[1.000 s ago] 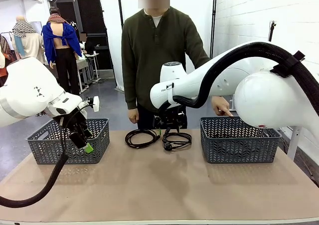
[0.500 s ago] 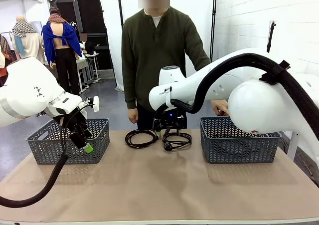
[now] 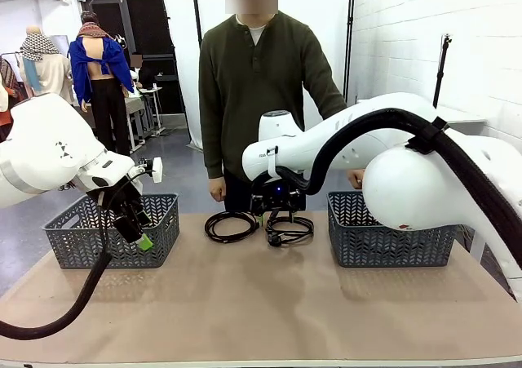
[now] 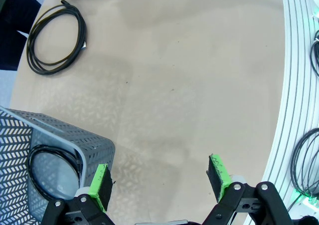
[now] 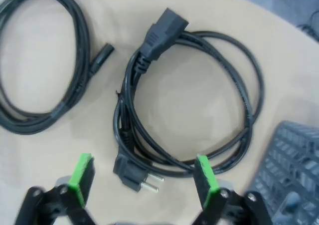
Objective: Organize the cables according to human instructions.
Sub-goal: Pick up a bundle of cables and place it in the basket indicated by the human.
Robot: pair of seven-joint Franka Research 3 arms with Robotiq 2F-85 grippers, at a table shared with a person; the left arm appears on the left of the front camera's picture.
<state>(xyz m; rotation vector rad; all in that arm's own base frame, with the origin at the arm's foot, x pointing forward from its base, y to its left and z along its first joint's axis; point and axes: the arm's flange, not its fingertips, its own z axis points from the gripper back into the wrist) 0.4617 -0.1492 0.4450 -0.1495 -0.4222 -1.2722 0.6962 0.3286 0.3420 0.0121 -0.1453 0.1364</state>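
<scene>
Front view, setting: a flat tan worktop (image 3: 261, 303) carries a dark grey plastic lattice basket at the robot's left (image 3: 81, 241) and a matching grey lattice basket at its right (image 3: 391, 237). A person in a dark green shirt (image 3: 261, 82) stands at the far side, between the two.

Left claw (image 4: 159, 180): released, with the green pads set wide apart and nothing between them. In the front view it hangs tilted before the left basket's near wall. Its own wrist view places it over bare worktop, just beside that basket's corner.

Right claw (image 5: 143, 174): released, with the pads spread. It hovers low over the near edge of the plug cable's coil, where the two-pin plug lies. No contact can be made out.

Plug cable (image 5: 119, 120): a thin black cord coiled in a loop, with a block connector and a two-pin plug. It lies flat at the worktop's far middle, near the right basket.

Slim-plug cable (image 5: 101, 52): a thin black coiled cord ending in a small narrow plug. It lies flat just beside the plug cable, on the robot's left of it, and the two do not overlap.

Basket cable (image 4: 50, 148): a thin black coiled cord lying on the floor of the left basket.

Person's hands: one hangs by the worktop's far edge. The other, near the right basket's far rim, is mostly hidden by the right arm.
</scene>
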